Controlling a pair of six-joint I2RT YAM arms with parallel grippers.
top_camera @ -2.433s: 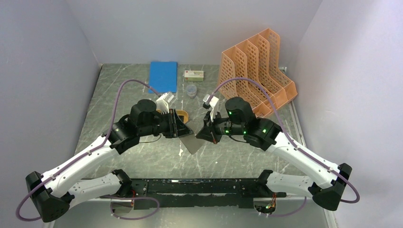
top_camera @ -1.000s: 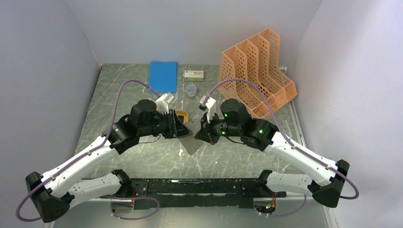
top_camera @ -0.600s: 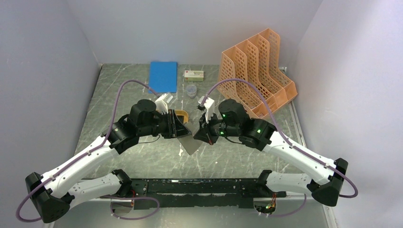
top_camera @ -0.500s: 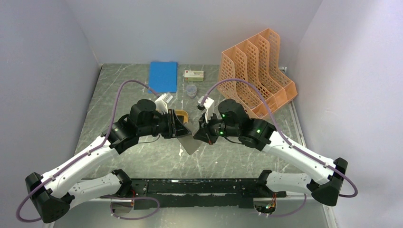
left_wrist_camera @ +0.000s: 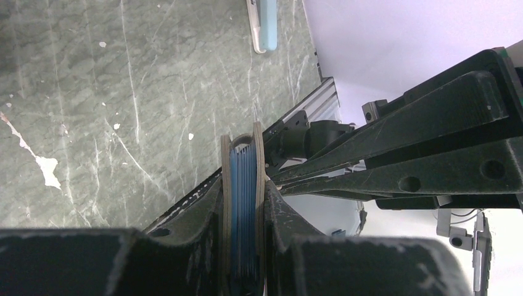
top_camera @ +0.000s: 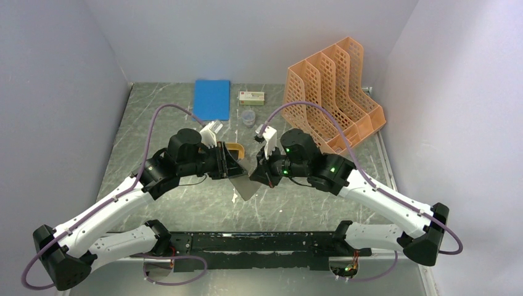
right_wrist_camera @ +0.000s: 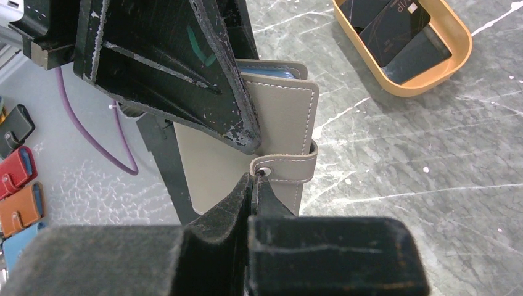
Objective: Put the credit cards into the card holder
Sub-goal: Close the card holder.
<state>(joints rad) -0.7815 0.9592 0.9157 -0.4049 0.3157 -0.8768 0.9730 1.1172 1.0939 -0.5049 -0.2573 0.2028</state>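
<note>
Pale letters, apparently "VIP", are seen on one dark credit card [right_wrist_camera: 395,18] lying inside the orange oval tray [right_wrist_camera: 459,58]. Beyond that tray, towards the back wall, print on the small box [top_camera: 252,96] is too small to be read.

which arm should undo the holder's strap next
Right. The right claw is closed at the strap, while the left claw is busy clamping the holder.
</note>
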